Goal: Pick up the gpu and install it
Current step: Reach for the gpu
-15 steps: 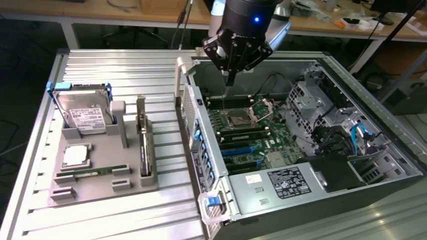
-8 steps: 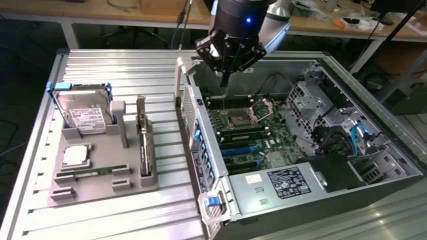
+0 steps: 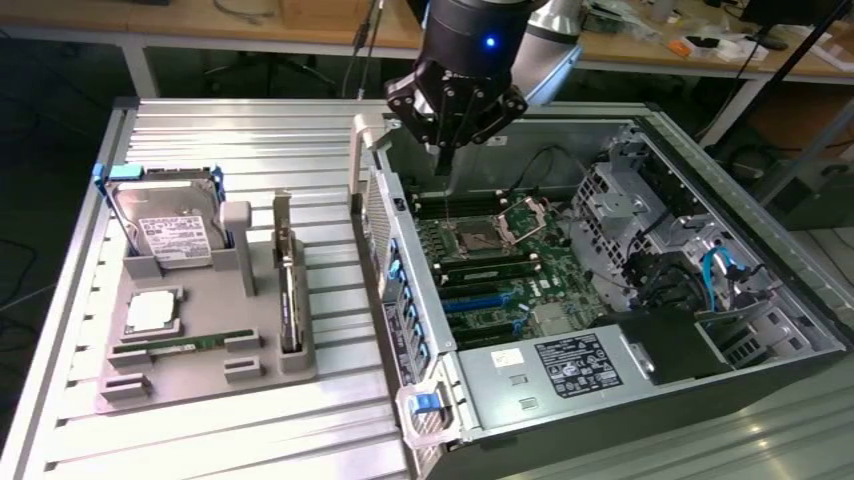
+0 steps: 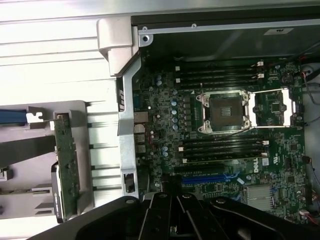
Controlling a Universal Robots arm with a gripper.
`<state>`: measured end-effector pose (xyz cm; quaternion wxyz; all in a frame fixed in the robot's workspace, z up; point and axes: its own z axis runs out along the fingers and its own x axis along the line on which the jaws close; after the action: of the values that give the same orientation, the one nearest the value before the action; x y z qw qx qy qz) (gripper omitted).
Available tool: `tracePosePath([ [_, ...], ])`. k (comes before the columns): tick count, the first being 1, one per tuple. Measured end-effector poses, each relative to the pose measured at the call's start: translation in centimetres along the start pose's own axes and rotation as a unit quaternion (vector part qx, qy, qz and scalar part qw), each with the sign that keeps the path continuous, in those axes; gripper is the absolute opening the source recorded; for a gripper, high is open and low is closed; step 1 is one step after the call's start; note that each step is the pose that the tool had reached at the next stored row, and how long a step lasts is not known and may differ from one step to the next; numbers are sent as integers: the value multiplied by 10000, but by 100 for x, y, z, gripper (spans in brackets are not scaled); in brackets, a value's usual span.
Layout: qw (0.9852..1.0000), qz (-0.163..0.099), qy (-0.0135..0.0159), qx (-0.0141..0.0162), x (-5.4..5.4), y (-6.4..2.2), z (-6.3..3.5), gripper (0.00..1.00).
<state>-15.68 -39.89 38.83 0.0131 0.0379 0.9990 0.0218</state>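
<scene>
The gpu [image 3: 286, 290] stands on edge in a slot of the grey holder [image 3: 200, 375] on the exterior view's left, its silver bracket end toward the back. In the wrist view the gpu [image 4: 66, 165] shows as a thin green card edge with a dark body behind it. My gripper [image 3: 446, 150] hangs above the back corner of the open computer case [image 3: 747, 200], well to the exterior view's right of the gpu. Its black fingers [image 4: 161, 220] are shut with nothing held. Below it lies the motherboard [image 4: 165, 110] with a blue card slot [image 4: 210, 177].
The holder also carries a silver hard drive [image 3: 167, 225] in blue clips, a square processor [image 3: 151, 310] and a narrow green memory stick [image 3: 174, 347]. The case's metal side wall [image 3: 380, 230] stands between holder and motherboard. Cables and a drive cage [image 3: 627, 190] fill the case's far side.
</scene>
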Motion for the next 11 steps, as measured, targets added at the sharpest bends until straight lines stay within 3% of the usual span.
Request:
tracePosePath([
  [11, 10000, 1, 1, 1, 103, -9, 30, 11],
])
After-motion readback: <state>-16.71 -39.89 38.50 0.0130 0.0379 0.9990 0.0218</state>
